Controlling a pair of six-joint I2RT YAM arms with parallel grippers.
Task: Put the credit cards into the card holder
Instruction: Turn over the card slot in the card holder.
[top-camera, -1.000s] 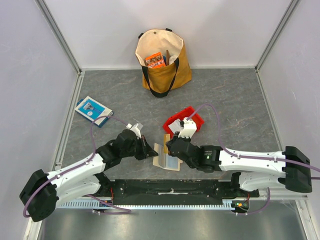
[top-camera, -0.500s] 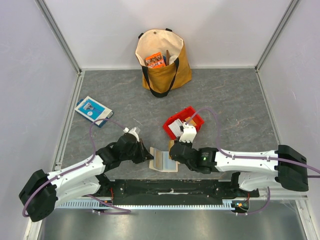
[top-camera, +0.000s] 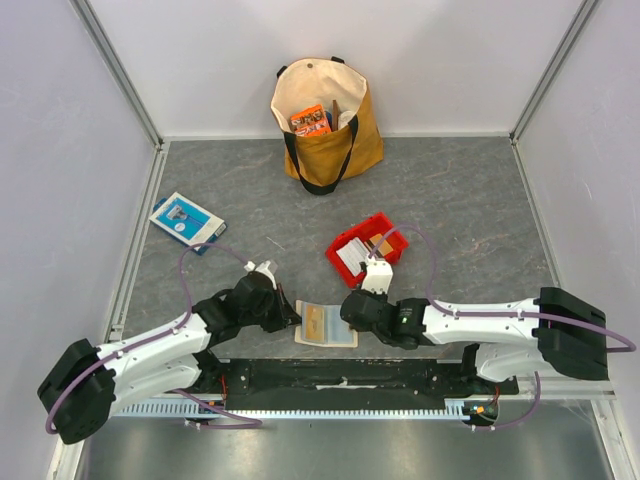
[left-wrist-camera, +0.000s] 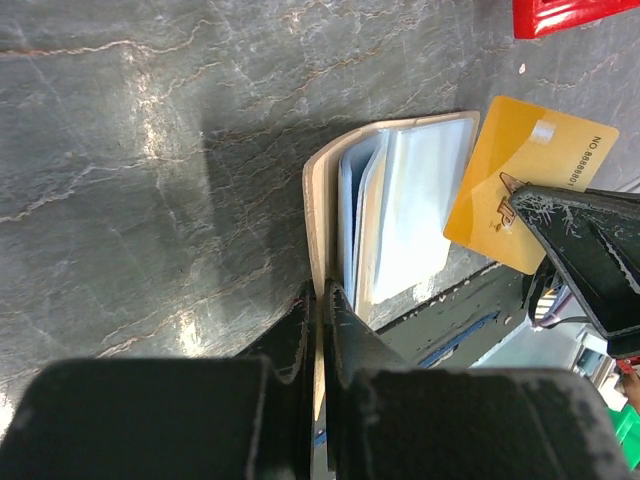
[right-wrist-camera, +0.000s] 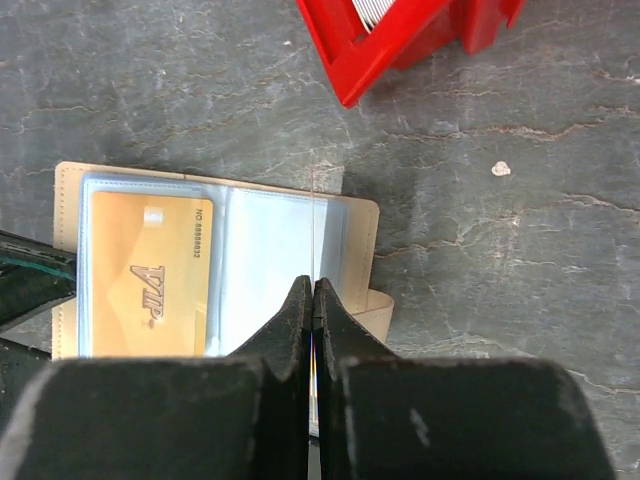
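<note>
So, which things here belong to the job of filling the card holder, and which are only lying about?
Job: card holder, gripped by left claw; gold card inside it, another in right claw; white cards in the red tray.
Lying about: tote bag with orange packet inside; blue-and-white box.

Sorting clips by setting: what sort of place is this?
Probably a robot test cell: grey stone-look tabletop walled by white panels, two arms at its near edge, props like a tote bag and red tray.

Grey table (top-camera: 470, 200) bears bag (top-camera: 360, 140), blue box (top-camera: 186, 221), red tray (top-camera: 340, 262), card holder (top-camera: 325, 324).
</note>
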